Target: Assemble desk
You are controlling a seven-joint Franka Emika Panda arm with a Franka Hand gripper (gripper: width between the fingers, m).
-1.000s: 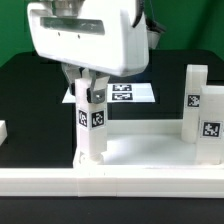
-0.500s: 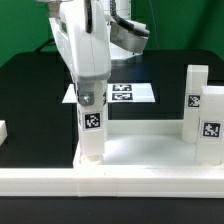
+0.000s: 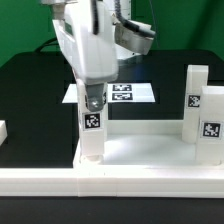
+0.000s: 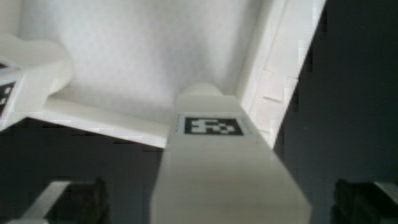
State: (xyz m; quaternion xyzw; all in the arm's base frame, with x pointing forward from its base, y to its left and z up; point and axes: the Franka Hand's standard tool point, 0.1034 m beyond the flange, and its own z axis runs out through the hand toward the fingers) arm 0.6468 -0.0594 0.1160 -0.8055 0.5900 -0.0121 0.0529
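Wrist view shows the gripper (image 4: 217, 205) spread apart around a stiff, light, slippery leg (image 4: 214, 150) standing upright in the desk top (image 3: 150, 150); regrip its flat sides.

Smooth white plastic desk (image 3: 140, 150) (legs tagged), matt black table (image 3: 30, 90).

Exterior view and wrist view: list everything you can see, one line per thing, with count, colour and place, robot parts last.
desk top: one, white, rimmed tray lying flat at the front of the table.
legs: three visible, white with black-and-white tags; one upright at the top's near corner on the exterior view's left, directly under the gripper; two upright on the exterior view's right.
marker board: one, white with black tags, flat on the table behind the desk top.
rail: one, white, long and low along the front edge.
table: one, black.
white part: one, at the exterior view's left edge, mostly cut off.
gripper: one, white body, jaws open around the left leg's top.
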